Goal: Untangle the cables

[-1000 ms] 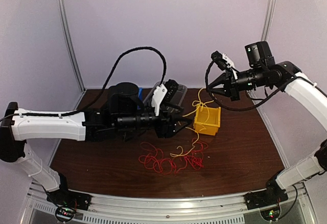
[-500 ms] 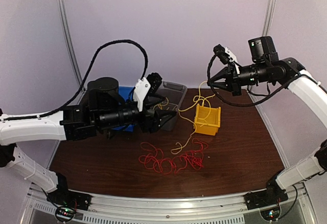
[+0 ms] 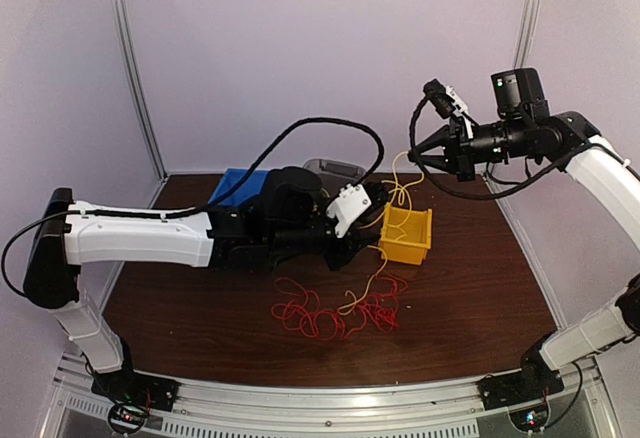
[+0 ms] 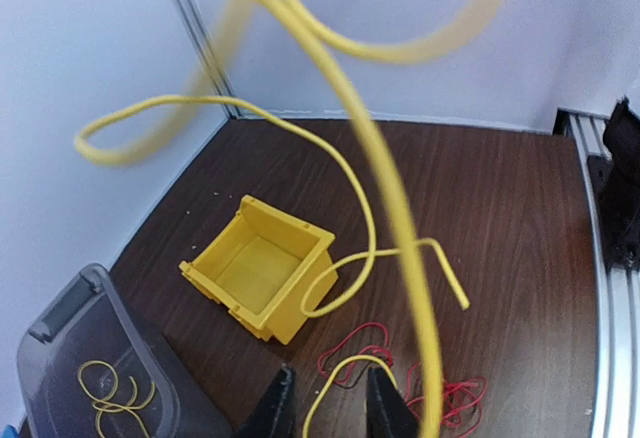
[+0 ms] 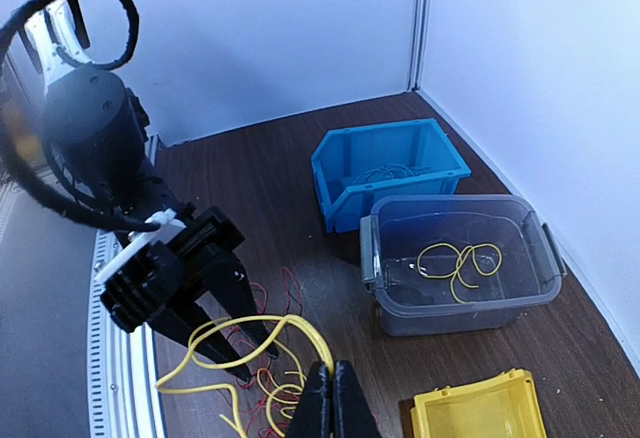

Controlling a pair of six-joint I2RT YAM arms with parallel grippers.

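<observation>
Below the right claw (image 3: pixel 412 156), pinched shut on a thin yellow wire (image 4: pixel 395 208), red string-like cables (image 3: pixel 320 320) lie knotted; left claw (image 4: pixel 330 403) nearly shut.

You can read no text, label, brand, number or sign in any of the three views; whatever markings there may be are too small or blurred to make out.

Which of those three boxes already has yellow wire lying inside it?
The see-through grey tub: yellow loops lie on its floor. The yellow bin looks empty, and the blue bin shows no yellow.
</observation>
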